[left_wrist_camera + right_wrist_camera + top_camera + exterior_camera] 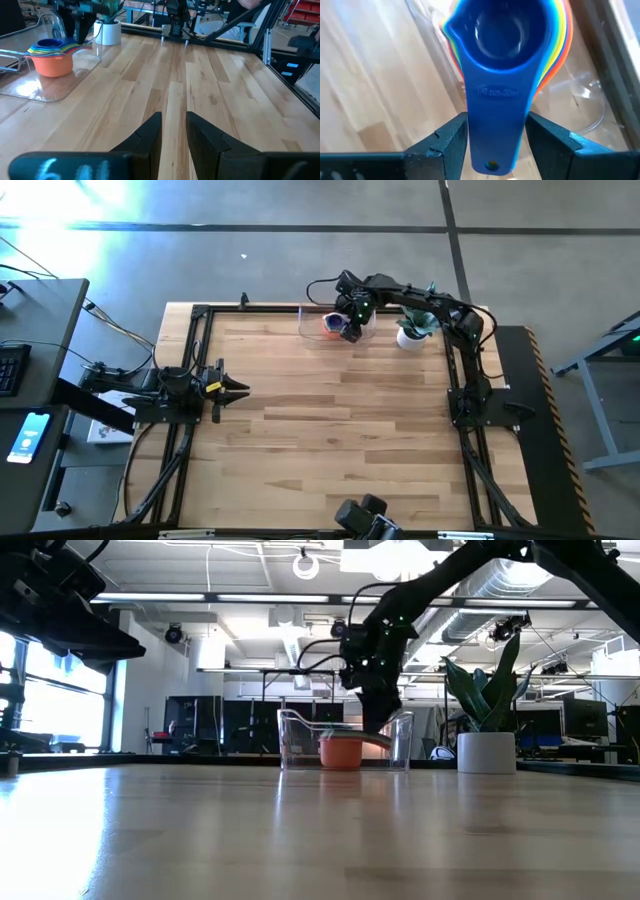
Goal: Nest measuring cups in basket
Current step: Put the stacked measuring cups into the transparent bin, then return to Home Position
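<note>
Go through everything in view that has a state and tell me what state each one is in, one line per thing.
measuring cups: nested in one stack, blue on top
basket: upright, holding the stack
right gripper: open, fingers either side of the blue handle
left gripper: open, empty, at the table's left edge
plant pot: upright

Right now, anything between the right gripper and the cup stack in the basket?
Nothing visible. The right gripper is right over the nested measuring cups in the basket, its fingers open either side of the blue cup's handle. The plant pot stands beside the basket, clear.
</note>
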`<state>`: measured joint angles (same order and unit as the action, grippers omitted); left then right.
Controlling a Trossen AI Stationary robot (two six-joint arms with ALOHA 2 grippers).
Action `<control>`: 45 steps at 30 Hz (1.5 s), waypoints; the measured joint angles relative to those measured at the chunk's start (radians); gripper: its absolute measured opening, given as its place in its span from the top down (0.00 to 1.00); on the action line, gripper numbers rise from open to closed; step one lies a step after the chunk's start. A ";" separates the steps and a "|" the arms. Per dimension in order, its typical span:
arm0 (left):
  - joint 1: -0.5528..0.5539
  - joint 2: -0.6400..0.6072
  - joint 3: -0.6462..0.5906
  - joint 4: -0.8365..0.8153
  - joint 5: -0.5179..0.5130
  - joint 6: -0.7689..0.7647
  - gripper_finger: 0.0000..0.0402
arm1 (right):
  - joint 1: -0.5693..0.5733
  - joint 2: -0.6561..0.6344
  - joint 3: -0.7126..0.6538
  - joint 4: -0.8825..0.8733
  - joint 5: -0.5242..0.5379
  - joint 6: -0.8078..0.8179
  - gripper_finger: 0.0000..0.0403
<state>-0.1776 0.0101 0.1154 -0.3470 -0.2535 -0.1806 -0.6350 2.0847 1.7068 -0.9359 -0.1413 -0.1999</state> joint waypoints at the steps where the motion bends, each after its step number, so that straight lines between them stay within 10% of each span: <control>1: 0.000 0.000 0.000 0.000 0.000 0.000 0.81 | 0.000 -0.001 0.012 -0.006 -0.008 0.001 0.53; 18: 0.000 0.000 0.000 0.000 0.000 0.000 0.81 | 0.137 -0.213 0.061 0.074 -0.006 0.265 0.53; 30: 0.000 0.000 0.000 0.000 0.000 0.000 0.80 | 0.305 -0.612 -0.549 0.672 0.034 0.477 0.53; 45: 0.000 0.000 0.000 0.000 0.000 0.000 0.80 | 0.426 -1.173 -1.168 0.997 0.197 0.536 0.53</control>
<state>-0.1773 0.0101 0.1154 -0.3466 -0.2535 -0.1802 -0.2090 0.9112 0.5385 0.0608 0.0557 0.3360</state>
